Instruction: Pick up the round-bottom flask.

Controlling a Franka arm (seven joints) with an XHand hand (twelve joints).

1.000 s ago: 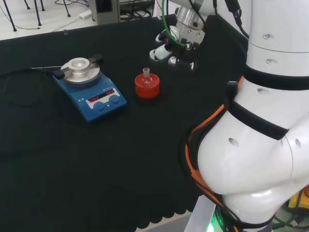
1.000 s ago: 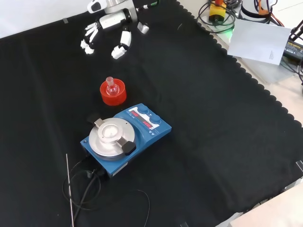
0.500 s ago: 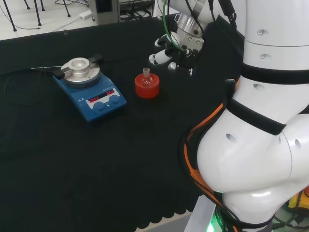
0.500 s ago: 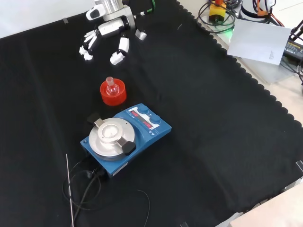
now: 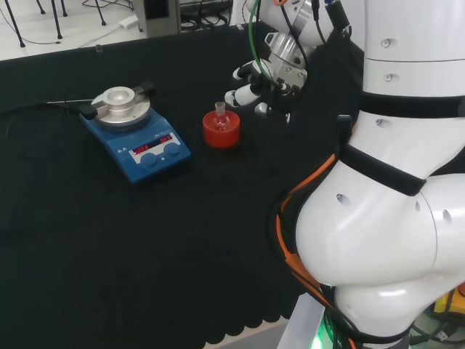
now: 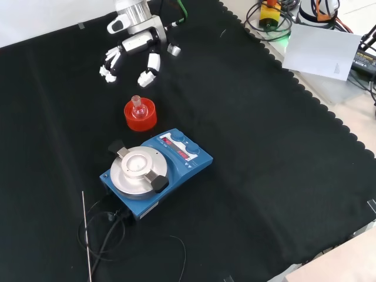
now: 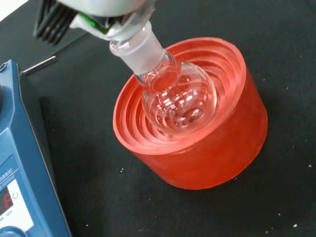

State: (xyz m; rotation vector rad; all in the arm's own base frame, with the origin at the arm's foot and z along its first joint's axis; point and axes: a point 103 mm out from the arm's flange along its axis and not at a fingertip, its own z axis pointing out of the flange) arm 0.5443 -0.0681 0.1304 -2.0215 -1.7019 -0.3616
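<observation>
The small clear glass round-bottom flask (image 7: 175, 96) sat upright in a red ribbed ring stand (image 6: 140, 114), just left of the black-and-white hand (image 5: 256, 86) in the head view, whose spread fingers (image 6: 148, 69) held nothing. Light, slick and breakable, it seemed best pinched at the neck.

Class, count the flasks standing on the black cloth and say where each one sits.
1. The round-bottom flask sits in the red ribbed stand, beside the blue hotplate. Other clear glassware could escape notice.

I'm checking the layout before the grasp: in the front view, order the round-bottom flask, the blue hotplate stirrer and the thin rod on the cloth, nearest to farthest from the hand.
From the hand:
1. Round-bottom flask, just below it, in the red ribbed stand.
2. Blue hotplate stirrer, lower, past the stand.
3. Thin rod, lower left.
</observation>
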